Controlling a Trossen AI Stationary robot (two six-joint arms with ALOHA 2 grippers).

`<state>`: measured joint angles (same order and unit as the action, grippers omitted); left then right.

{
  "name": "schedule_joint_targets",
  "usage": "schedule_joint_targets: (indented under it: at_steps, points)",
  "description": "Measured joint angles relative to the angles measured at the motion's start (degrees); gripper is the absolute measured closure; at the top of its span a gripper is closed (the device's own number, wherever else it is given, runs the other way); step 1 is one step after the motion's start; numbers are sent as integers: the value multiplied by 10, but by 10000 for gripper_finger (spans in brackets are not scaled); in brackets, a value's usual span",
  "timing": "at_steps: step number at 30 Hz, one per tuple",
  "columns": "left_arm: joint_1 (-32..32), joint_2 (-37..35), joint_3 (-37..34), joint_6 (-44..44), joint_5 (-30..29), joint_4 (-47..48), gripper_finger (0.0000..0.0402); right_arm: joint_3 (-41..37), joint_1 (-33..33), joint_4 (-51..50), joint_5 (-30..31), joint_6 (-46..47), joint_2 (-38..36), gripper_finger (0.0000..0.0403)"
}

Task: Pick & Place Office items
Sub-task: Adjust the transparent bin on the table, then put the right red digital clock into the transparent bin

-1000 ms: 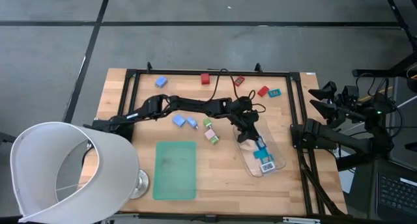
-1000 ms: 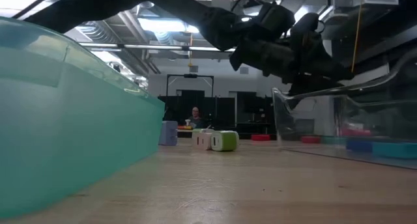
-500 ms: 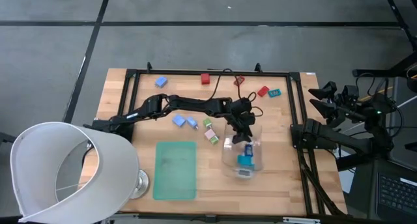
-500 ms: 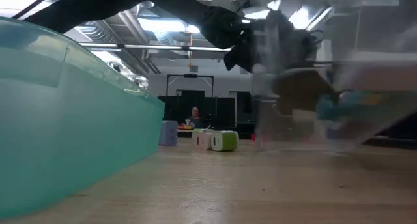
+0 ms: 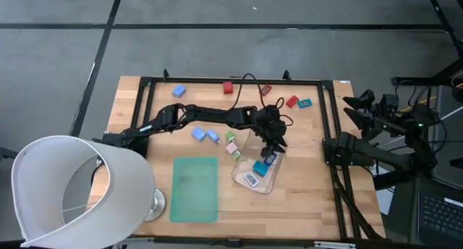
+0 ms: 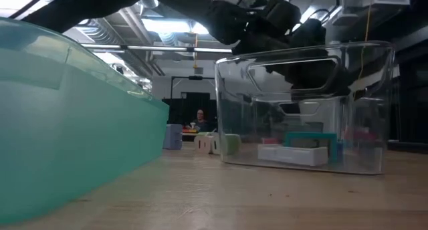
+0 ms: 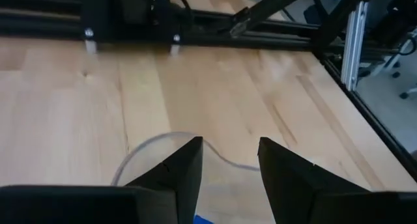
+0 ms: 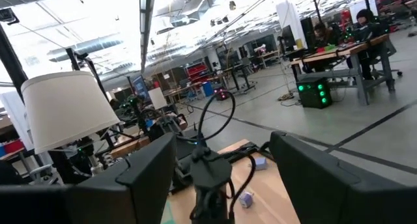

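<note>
A big white lamp (image 5: 72,187) sat at the left front corner of the table (image 5: 304,205). Just right of it lay the green bin (image 5: 194,189), well apart from the arms.

The left arm (image 5: 195,117) reached from the left side across to the middle of the table. Its gripper (image 5: 273,141) was over the far edge of the clear tray (image 5: 242,178). In the left wrist view its two dark fingers (image 7: 179,172) stood a little apart, with the curved clear rim of the tray (image 7: 150,146) showing between them. I could not tell if the fingers touched the rim.

The tray sat in the middle of the table, turned at a slant, just right of the bin. Some office items were inside it: a blue block (image 5: 269,159), a teal block (image 5: 259,168) and a piece with a white label (image 5: 251,180). In the low view the tray (image 6: 234,116) stood flat on the wood with those pieces (image 6: 304,150) on its floor.

Other office items lay on the bare wood. Two blue pieces (image 5: 198,134) were left of the tray. A light green piece (image 5: 230,136) and a pink one (image 5: 235,151) sat close to the tray's left edge. A blue piece (image 5: 179,91) and a red piece (image 5: 227,87) lay near the far edge. More to the right sat a red piece (image 5: 291,101) and a teal one (image 5: 305,103).

The right arm (image 5: 376,144) waited off the right side of the table. In the right wrist view its fingers (image 8: 146,172) were spread wide.
</note>
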<state>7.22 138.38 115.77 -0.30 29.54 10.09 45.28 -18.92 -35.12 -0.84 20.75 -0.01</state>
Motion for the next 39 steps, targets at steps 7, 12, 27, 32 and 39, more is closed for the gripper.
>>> schedule_joint_targets:
  at_steps: [7,12,27,32,39]
  points:
    - [0,-1,0,-2,11,-71,256,0,0,-22,0,13,0,140]
    - [0,-1,0,-38,14,-156,256,0,0,-22,7,13,0,140]
    - [49,-68,22,84,-77,98,274,0,0,-23,15,11,0,140]
    - [105,-114,23,74,-182,220,265,0,0,-22,15,9,0,140]
    - [182,-131,23,89,-280,339,208,0,0,-22,15,9,0,140]
